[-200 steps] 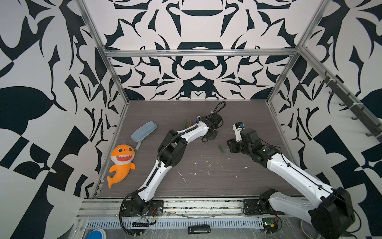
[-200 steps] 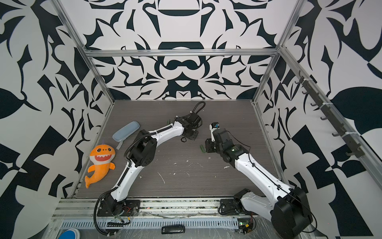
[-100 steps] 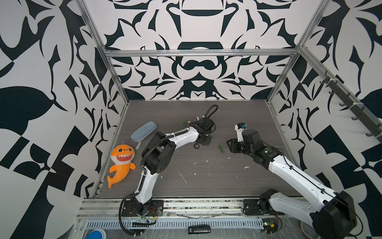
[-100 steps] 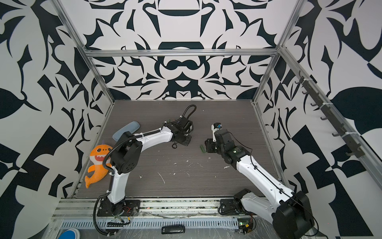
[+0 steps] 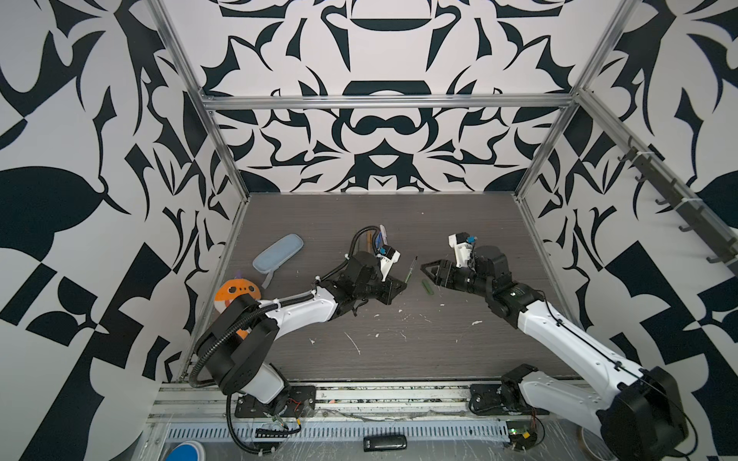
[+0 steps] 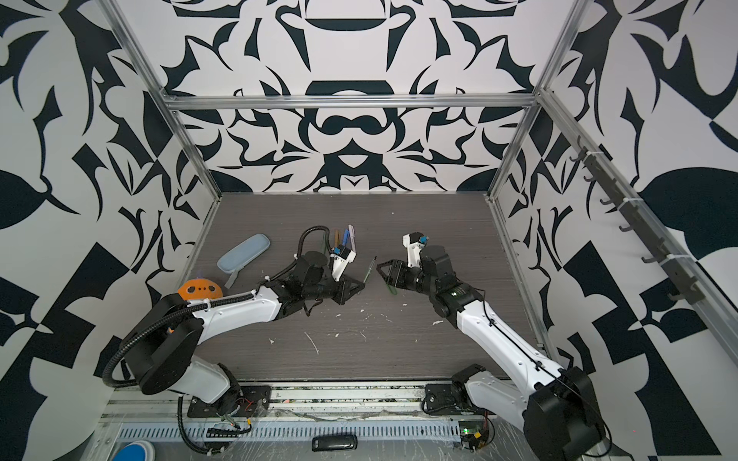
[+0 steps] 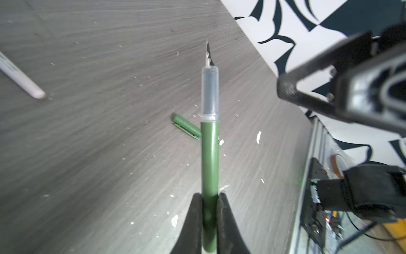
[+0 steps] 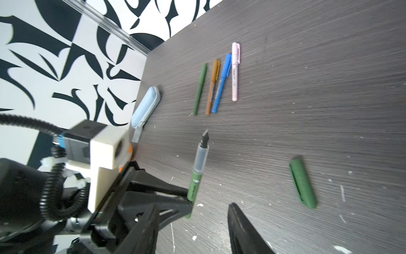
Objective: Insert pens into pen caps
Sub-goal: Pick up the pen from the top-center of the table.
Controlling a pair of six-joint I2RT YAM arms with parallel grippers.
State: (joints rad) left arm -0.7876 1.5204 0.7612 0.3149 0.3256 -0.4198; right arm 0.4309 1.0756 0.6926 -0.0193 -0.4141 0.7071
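The left pincer (image 7: 210, 198) is clenched on a green pen (image 7: 210, 154). Its two black wedge-shaped fingers (image 7: 226, 228) press the barrel from both sides close to the rear end, and in the right wrist view a short stub sticks out behind them. The pen appears lifted off the table (image 5: 439, 359) and tilted, nib toward the back wall. The barrel is a smooth matt green tube, followed by a clear sleeve and then a narrow dark nib cut like a chisel.

The right pincer (image 5: 424, 266) faces it from near by and is released. In the right wrist view its black fingers (image 8: 239, 231) stand apart with nothing between them.

One green cap (image 8: 303, 183), a short rounded tube with a clip along its side, lies flat on the table. In both top views it sits between the two pincers, nearer the right one and touching neither.

Farther back, four pens (image 8: 222, 82) lie side by side, nearly parallel: one green, one orange-brown, one blue, one pale pink. That makes five pens in all, with one loose cap.

Toward the left wall lies one pale blue case (image 5: 277, 253), an oblong with rounded ends and a soft look. Near it is one orange plush toy (image 5: 235, 291), partly hidden by the left arm.

The table is dark grey with a fine straight grain. It is strewn with small white flecks (image 5: 353, 343), too many to count.
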